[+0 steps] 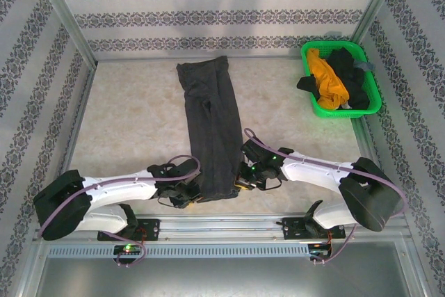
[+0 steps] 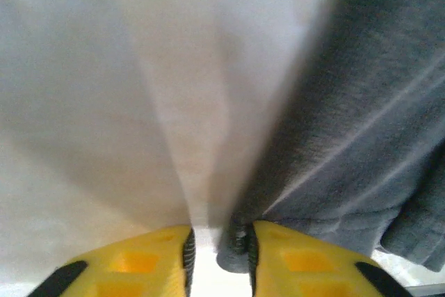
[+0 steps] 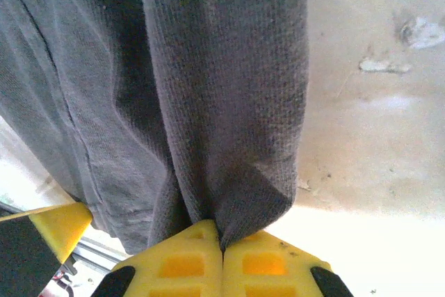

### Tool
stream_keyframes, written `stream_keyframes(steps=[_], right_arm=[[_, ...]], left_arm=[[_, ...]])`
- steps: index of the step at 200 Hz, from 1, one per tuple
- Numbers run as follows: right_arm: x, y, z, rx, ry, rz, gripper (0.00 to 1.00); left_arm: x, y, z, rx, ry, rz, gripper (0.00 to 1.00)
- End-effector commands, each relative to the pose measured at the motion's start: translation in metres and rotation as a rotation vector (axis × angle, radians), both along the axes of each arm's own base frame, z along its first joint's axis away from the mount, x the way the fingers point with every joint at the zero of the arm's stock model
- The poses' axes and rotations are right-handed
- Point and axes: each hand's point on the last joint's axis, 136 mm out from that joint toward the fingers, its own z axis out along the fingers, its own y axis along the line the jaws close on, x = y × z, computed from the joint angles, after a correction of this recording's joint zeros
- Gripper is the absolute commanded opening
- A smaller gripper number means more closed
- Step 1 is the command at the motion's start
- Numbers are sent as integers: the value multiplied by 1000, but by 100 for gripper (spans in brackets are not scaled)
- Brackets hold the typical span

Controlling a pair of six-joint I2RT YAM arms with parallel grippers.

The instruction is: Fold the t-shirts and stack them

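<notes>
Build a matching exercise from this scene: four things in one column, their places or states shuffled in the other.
Things:
1. grey trousers
2. green basket
3. yellow t-shirt
4. right gripper

Places or states:
A. lying inside the basket
B. shut on the grey trousers' near end
C. standing at the far right corner
D. stretched out lengthwise in the middle

Pairs: 1-D, 2-C, 3-A, 4-B

No readable text, label, brand, number or sign in any view. Dark charcoal-grey cloth trousers (image 1: pixel 211 130): plain, no print. Bright green plastic mesh basket (image 1: pixel 334 44): unmarked. Grey-and-white striped wallpaper (image 1: pixel 208 19): ornamental bands, no lettering.
</notes>
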Motion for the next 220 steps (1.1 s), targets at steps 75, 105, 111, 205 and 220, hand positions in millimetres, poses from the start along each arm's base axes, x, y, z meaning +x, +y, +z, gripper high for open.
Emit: stream_keyframes(steps=[75,105,111,205,220], right_arm=[[-22,24,20,69,48,97,0],[-31,20,13,34,75,42,0],[-34,16,10,27,79,23,0],[-29,6,6,38,68,-121,0],[-21,2,17,26,35,-147,0]], left_arm=[[7,71,42,57,-253,153,0],[-2,73,40,-33,-256,168,0],[-3,69,38,-47,-247,164,0],[11,58,56,-31,-293,133,0],[17,56,70,-47,-331,138,0]])
